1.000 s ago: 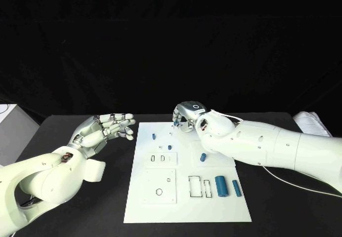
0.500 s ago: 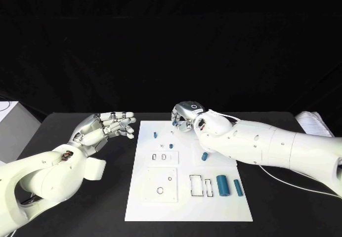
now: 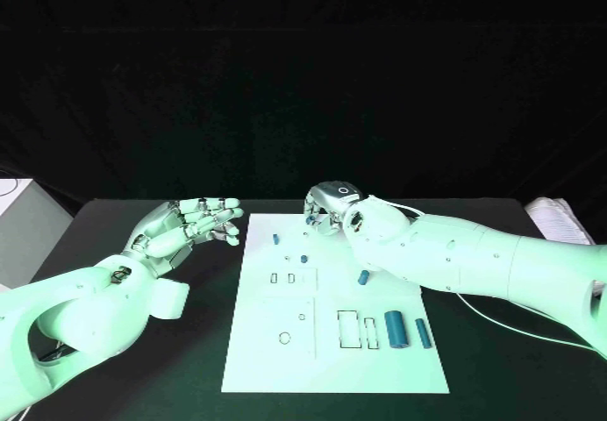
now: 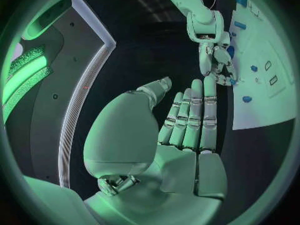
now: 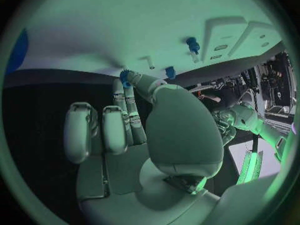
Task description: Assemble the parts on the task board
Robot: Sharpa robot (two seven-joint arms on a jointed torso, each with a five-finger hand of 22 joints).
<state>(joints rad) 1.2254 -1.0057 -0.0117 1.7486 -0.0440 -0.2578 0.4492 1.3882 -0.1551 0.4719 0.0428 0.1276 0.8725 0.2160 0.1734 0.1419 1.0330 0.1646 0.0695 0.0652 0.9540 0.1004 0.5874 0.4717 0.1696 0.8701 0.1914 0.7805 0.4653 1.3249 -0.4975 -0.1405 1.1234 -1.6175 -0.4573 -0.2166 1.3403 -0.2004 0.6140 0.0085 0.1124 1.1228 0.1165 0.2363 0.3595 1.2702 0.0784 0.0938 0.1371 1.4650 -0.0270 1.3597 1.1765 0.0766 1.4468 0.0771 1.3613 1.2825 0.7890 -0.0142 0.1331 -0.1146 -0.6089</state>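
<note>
- Pinching a small blue part at its fingertips, your right hand sits over the far end of the task board; against a second ago it has barely shifted, so the hold looks settled, not mid-travel.
- Your left hand hangs just off the board's far-left corner with fingers straight, side by side and holding nothing, much as it was a second ago.
- On the board, near the right hand, you have one blue peg towards the left hand and another nearer the robot, both in their places as before.
- Further back along the right forearm lie a slanted blue piece, a thick cylinder and a slimmer one, unmoved.
- With nothing seated in the last second, you are likely lining the pinched part up with a hole under the hand; most of the assembly remains.
</note>
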